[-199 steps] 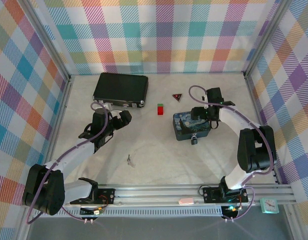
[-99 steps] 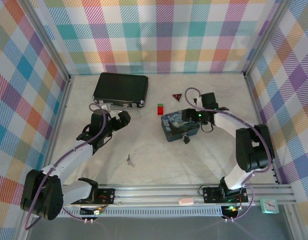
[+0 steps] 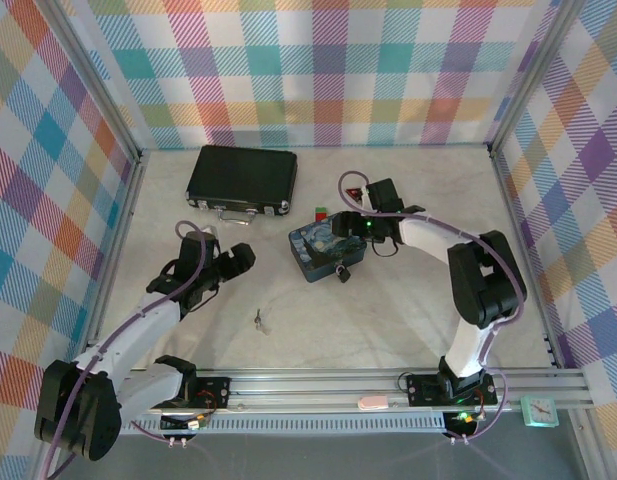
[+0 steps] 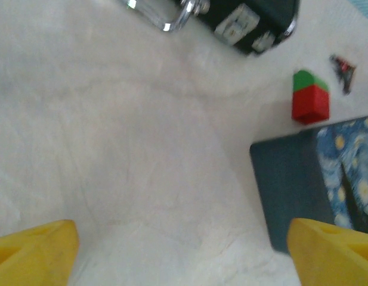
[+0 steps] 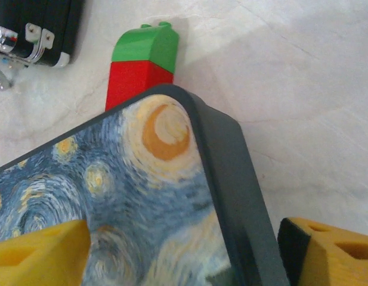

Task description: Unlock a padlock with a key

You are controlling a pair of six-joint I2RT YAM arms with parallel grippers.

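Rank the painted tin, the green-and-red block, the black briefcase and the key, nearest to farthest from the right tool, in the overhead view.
1. painted tin, at the right tool.
2. green-and-red block, just left of it.
3. black briefcase, back left.
4. key, front left.

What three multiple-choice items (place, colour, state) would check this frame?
1. The key lies: A on the briefcase; B on the bare table; C on the tin.
2. The small block is: A red and green; B blue and yellow; C all black.
3. The left gripper is: A shut on the key; B shut on the block; C open and empty.
Answers: 1 B, it lies alone on the table, apart from briefcase and tin; 2 A, a green end on a red body; 3 C, its fingers stand apart over bare table.
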